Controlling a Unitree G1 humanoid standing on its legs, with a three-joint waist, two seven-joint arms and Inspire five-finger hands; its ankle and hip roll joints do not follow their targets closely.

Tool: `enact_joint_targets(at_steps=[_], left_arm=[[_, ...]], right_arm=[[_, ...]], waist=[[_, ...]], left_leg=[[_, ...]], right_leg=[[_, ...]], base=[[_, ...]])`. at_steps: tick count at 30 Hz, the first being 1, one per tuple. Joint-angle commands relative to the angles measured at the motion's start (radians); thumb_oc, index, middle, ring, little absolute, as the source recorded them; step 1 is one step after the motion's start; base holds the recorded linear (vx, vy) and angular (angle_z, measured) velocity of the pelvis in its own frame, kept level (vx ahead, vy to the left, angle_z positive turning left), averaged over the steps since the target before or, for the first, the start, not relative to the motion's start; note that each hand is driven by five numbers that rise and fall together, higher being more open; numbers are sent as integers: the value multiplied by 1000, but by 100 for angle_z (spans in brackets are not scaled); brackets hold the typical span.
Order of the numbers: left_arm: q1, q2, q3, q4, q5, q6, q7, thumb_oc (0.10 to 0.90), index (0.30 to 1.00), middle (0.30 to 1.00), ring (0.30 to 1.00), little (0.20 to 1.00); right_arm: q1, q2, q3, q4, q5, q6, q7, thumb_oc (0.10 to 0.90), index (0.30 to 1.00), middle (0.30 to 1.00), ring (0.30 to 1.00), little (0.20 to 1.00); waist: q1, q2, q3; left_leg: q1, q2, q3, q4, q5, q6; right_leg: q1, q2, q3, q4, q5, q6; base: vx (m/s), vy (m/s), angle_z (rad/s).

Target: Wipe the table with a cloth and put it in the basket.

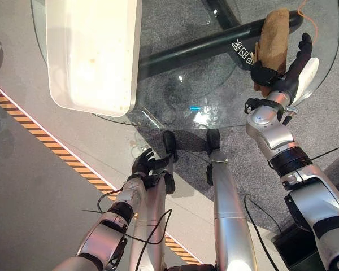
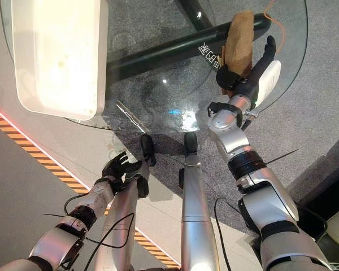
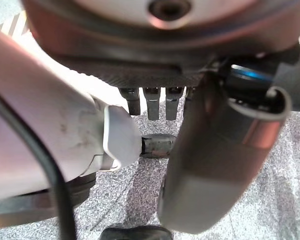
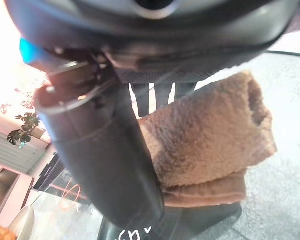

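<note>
A folded brown cloth point(image 1: 274, 34) lies on the right side of the round glass table point(image 1: 175, 125). My right hand point(image 1: 285, 72) is open at the cloth's near end, its dark fingers beside the cloth point(image 4: 210, 135) and the thumb over it. The fingers point straight out along the cloth. A white rectangular basket point(image 1: 73, 104) stands on the left part of the table, its near end overhanging the rim. My left hand point(image 1: 147, 164) hangs below the table's near edge, fingers relaxed and spread, holding nothing.
The table's dark base bars point(image 1: 198, 48) show through the glass. An orange and black striped line point(image 1: 51, 144) crosses the grey floor on the left. The glass between the basket and the cloth is bare.
</note>
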Motion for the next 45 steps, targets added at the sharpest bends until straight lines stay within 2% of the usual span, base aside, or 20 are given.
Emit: enact_joint_targets(at_steps=[1,2,3,4,5,6,24,29,30,36,45], left_arm=[[33,3,-31,11,10,13,24,800,900,900,900,900],[33,4,-34,7,13,16,28,800,900,900,900,900],[33,6,-35,5,15,17,30,800,900,900,900,900],[33,6,-35,5,15,17,30,800,900,900,900,900],[33,6,-35,5,15,17,30,800,900,900,900,900],[33,7,-38,-3,16,22,37,800,900,900,900,900],[9,15,-49,3,8,33,39,800,900,900,900,900],[7,14,-52,10,3,31,43,800,900,900,900,900],[5,14,-54,13,-3,32,46,800,900,900,900,900],[13,20,-44,15,-2,37,29,800,900,900,900,900],[-5,5,-40,21,-12,51,37,800,900,900,900,900]], right_arm=[[156,99,75,65,261,71,234,800,900,900,900,900],[162,100,78,74,271,67,250,800,900,900,900,900],[167,100,81,81,283,60,263,627,752,752,752,727],[167,100,81,82,285,59,264,580,712,712,712,680],[167,100,81,82,285,59,264,580,712,712,712,680],[177,102,84,91,288,49,284,105,305,305,305,205],[164,72,76,152,212,-4,323,100,300,300,300,200],[160,61,71,157,183,-25,302,100,300,300,300,200],[150,48,66,144,147,-47,269,100,300,300,300,200],[114,16,33,96,65,-86,192,100,300,300,300,200],[31,-5,16,60,20,-62,216,100,300,300,300,200]], waist=[[5,45,6],[6,44,6],[7,43,6],[7,43,6],[7,43,6],[7,41,6],[7,39,6],[7,40,6],[5,42,6],[6,49,6],[11,58,6]], left_leg=[[2,-18,-81,63,-111,-28],[0,-19,-82,66,-114,-28],[2,-19,-83,66,-114,-28],[2,-19,-83,66,-114,-28],[2,-19,-83,66,-114,-28],[3,-20,-84,67,-115,-29],[9,-25,-87,71,-117,-28],[5,-27,-89,76,-120,-26],[0,-30,-90,79,-120,-25],[-4,-35,-91,85,-122,-24],[-25,-45,-91,102,-125,-18]], right_leg=[[11,-2,21,-130,44,38],[11,-3,20,-129,43,38],[13,-4,17,-132,43,38],[14,-4,17,-133,43,37],[14,-4,17,-133,43,37],[15,-4,15,-132,44,37],[18,-2,19,-132,51,43],[14,1,23,-131,52,43],[7,4,28,-126,51,43],[2,8,36,-123,54,49],[-26,17,47,-95,52,50]], base=[[46,-21,9],[-7,-30,12],[-7,-30,10],[-6,-15,7],[-2,-12,4],[0,0,0],[3,3,1],[4,6,2],[0,0,0],[6,13,0],[13,37,2]])
